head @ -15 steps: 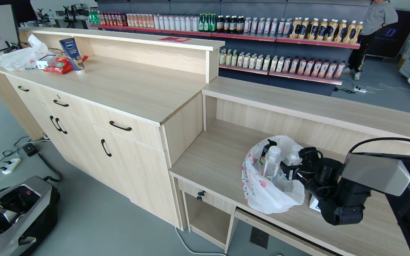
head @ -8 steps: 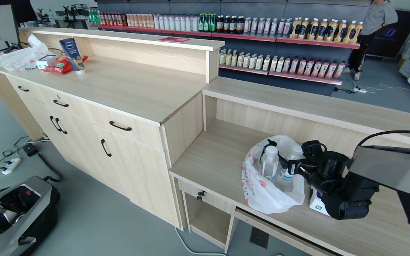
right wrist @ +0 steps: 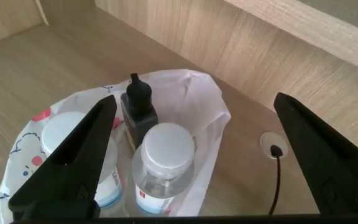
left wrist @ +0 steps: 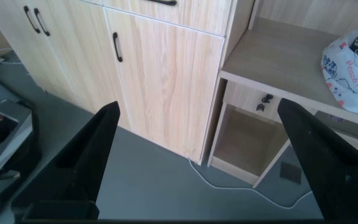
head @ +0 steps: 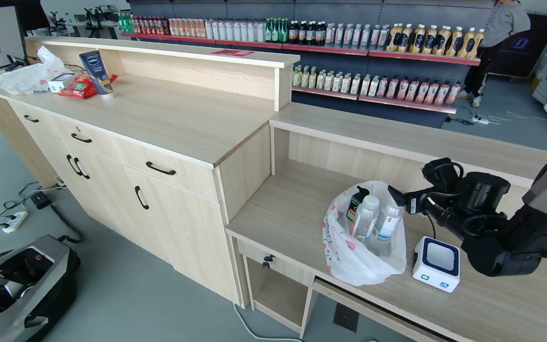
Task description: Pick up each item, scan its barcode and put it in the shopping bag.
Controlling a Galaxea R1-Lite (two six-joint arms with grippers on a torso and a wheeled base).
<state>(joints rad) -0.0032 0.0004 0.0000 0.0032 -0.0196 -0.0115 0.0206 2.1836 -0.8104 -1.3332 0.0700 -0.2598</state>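
The white shopping bag (head: 349, 251) with red prints stands open on the lower desk. In it stand two clear bottles with white caps (head: 367, 213) (head: 388, 219) and a dark pump bottle (head: 355, 203). My right gripper (head: 404, 199) hangs open and empty just above the bag's right rim. In the right wrist view the gripper (right wrist: 194, 102) looks down on the bag (right wrist: 207, 102), two capped bottles (right wrist: 163, 149) and the pump bottle (right wrist: 138, 115). My left gripper (left wrist: 197, 107) is open over the floor, well left of the bag (left wrist: 350, 65).
A white scanner (head: 437, 263) with a dark blue top sits on the desk right of the bag. On the far left of the high counter (head: 183, 118) lie a blue tube (head: 95, 71), a red packet (head: 81, 87), a small white box (head: 61, 81) and a plastic bag (head: 22, 76).
My right gripper has lifted out of the bag's mouth and drawn back to the right, uncovering the scanner. A capped bottle stays behind in the bag.
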